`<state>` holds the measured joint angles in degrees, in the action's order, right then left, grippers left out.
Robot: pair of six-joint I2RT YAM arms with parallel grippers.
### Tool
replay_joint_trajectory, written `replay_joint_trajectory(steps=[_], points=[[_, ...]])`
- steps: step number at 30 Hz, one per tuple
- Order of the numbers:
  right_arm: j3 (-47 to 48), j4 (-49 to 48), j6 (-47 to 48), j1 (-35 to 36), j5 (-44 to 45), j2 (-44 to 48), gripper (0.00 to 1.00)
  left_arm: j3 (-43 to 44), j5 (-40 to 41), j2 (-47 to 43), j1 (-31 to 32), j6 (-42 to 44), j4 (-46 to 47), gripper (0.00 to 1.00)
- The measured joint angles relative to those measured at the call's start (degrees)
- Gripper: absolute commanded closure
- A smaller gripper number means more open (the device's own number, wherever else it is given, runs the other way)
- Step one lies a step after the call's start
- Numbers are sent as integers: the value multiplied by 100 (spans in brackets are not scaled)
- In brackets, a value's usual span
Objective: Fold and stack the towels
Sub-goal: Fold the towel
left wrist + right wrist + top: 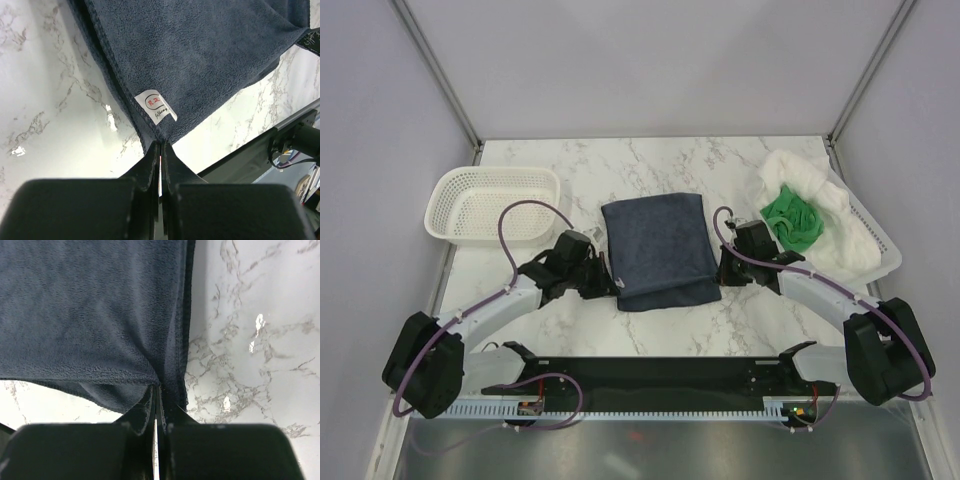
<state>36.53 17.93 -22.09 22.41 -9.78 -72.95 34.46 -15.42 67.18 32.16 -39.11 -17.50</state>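
The dark navy towel (658,250) lies spread on the marble table (650,160) between both arms, folded in half. My left gripper (611,284) is shut on the towel's near-left corner; the left wrist view shows the jaws (161,146) pinching navy cloth (200,60) just below a white label (155,106). My right gripper (723,268) is shut on the near-right corner, the cloth (90,315) bunching at its tips (157,389). The green towel (792,222) lies crumpled on the white towel (820,195) at the back right.
An empty white perforated basket (490,203) stands at the back left. A second white basket (886,262) at the right edge holds the white and green towels. Grey walls close the table on three sides. A black rail (650,375) runs along the near edge.
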Motion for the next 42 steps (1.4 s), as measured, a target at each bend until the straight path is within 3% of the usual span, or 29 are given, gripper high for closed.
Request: replay_joint_trajectory(steps=[14,22,28,35,42], points=[[-374,-328,-385,321,291,76,100,-142,35,-87,109,-37,-35,98],[605,195,-133,334,640,476,100,619,39,-249,109,-269,-411,98],[846,542,-13,337,691,776,100,669,142,-522,140,-345,-671,98],[199,656,-70,413,645,1257,100,11,190,-772,304,-411,-686,98],[-433,229,-525,476,365,1001,100,-470,184,-654,339,-474,-590,98]])
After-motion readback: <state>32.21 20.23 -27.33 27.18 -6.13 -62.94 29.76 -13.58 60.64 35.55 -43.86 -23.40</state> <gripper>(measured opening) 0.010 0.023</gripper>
